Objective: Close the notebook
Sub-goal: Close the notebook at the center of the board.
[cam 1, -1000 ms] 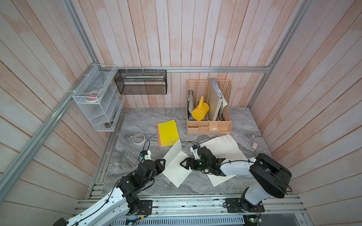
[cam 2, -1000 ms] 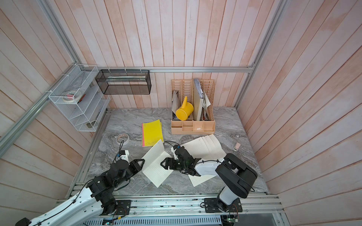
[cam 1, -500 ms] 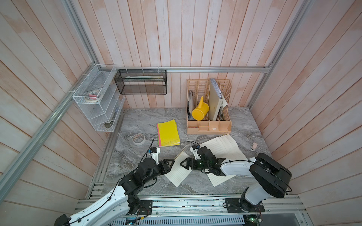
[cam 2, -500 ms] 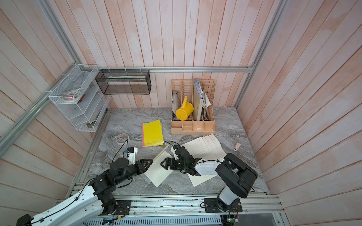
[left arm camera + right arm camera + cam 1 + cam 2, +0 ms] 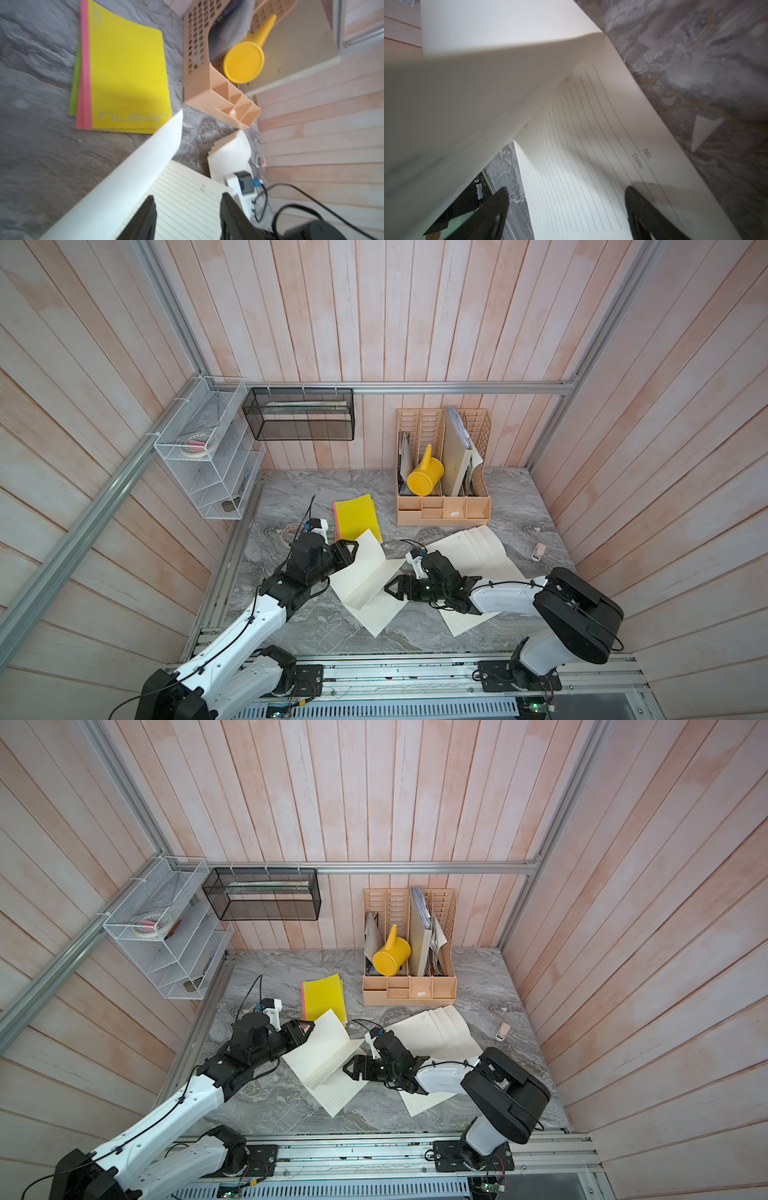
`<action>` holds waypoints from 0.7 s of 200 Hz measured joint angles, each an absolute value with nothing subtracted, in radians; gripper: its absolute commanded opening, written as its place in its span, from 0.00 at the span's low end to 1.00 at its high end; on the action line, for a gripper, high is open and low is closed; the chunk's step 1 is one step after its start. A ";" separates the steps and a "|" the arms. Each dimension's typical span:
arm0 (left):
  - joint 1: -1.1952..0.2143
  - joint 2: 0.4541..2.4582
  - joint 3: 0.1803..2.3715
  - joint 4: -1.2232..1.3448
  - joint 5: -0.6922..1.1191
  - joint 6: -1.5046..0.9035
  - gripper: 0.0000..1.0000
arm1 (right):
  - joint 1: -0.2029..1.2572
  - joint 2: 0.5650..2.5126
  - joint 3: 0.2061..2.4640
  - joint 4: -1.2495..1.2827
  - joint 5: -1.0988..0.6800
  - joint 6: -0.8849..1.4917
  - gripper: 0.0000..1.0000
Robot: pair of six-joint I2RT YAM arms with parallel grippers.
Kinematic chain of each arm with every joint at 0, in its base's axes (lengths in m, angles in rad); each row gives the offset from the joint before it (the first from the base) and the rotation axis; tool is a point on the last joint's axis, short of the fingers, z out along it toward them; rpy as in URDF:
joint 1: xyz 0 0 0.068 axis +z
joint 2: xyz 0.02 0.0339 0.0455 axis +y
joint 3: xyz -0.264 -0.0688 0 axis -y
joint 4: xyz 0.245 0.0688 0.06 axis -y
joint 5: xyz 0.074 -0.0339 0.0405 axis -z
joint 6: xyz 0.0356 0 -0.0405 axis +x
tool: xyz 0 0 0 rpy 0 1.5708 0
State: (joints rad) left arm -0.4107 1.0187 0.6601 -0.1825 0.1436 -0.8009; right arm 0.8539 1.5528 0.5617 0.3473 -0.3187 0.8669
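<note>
The notebook [image 5: 374,605] lies open on the marble table in both top views, cream with ruled pages. Its left leaf [image 5: 363,560] stands raised at a slant, and the other half lies flat [image 5: 336,1090]. My left gripper [image 5: 351,551] [image 5: 305,1029] is at the raised leaf's outer left edge. In the left wrist view it is open [image 5: 188,196], the leaf [image 5: 133,178] rising beside one finger and nothing clamped. My right gripper [image 5: 392,587] [image 5: 351,1069] is low at the notebook's right edge. It is open [image 5: 566,193] over the flat ruled page [image 5: 581,155].
A yellow notebook stack [image 5: 357,516] lies just behind the left gripper. A beige desk organiser [image 5: 442,506] holding a yellow watering can [image 5: 424,477] stands at the back. Fanned ruled pages [image 5: 478,556] lie under the right arm. A small pink object [image 5: 539,549] sits at the far right.
My left gripper has moved toward the back along the notebook's left edge. The left leaf swung up steeply half a second ago and now shows wider again. The right arm is still.
</note>
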 measured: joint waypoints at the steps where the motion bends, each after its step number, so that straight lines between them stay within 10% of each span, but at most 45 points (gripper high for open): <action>1: -0.406 1.024 0.667 -0.188 0.141 -0.795 0.50 | 0.854 1.552 0.561 0.347 -0.318 0.867 0.89; 51: -0.297 1.266 0.984 -0.286 0.012 -0.632 0.31 | 0.841 1.530 0.554 0.317 -0.312 0.867 0.89; 70: -0.202 1.394 1.031 -0.307 0.076 -0.628 0.00 | 0.834 1.525 0.554 0.307 -0.312 0.867 0.89; 140: -0.103 1.688 1.036 -0.377 0.505 -0.608 0.00 | 0.810 1.509 0.546 0.288 -0.312 0.863 0.90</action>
State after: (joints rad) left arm -0.1032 1.6882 1.0363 -0.3775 0.5045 -0.6079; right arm 0.8101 1.5085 0.5465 0.2878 -0.3119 0.8627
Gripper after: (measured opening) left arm 0.041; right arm 0.895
